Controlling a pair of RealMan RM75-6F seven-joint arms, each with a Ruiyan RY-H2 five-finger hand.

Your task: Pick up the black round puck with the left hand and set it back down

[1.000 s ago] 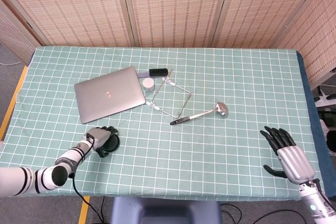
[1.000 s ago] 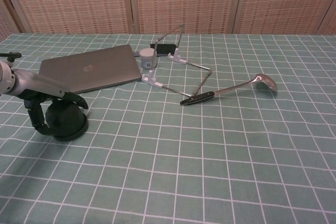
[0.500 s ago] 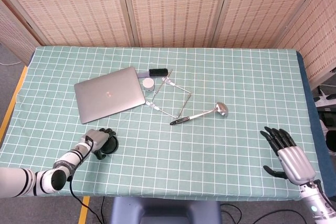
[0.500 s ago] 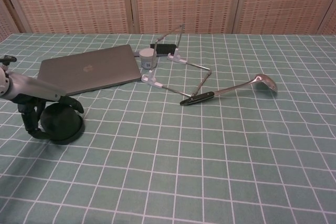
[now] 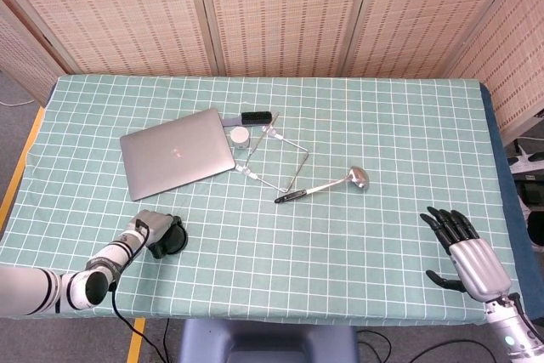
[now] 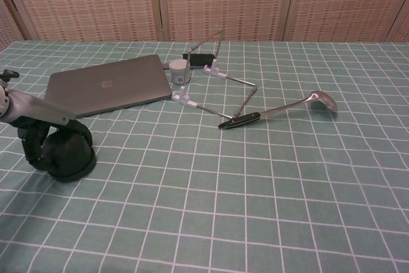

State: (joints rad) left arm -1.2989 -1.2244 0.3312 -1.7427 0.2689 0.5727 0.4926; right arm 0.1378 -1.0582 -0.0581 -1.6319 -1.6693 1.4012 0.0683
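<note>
The left robot hand (image 6: 39,137) wraps the puck (image 6: 66,156) from above near the table's (image 5: 382,125) front left corner; the right robot hand (image 5: 466,252), fingers apart, lies well apart.

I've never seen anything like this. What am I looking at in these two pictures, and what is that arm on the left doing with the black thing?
This is a robot with two arms, each ending in a humanlike hand, steered remotely by a person. One picture comes from a camera at its head, looking down on the table; the other comes from its chest, looking across the green checked cloth.

The left hand is wrapped over a black round puck near the table's front edge, its dark fingers curled around it. The puck seems to sit on the cloth, though I cannot tell how firm the grip is. The right hand shows only in the head view, fingers spread, holding nothing.

Also on the table: a closed silver laptop, a small white jar, a thin metal wire frame, a ladle and a black brush.
</note>
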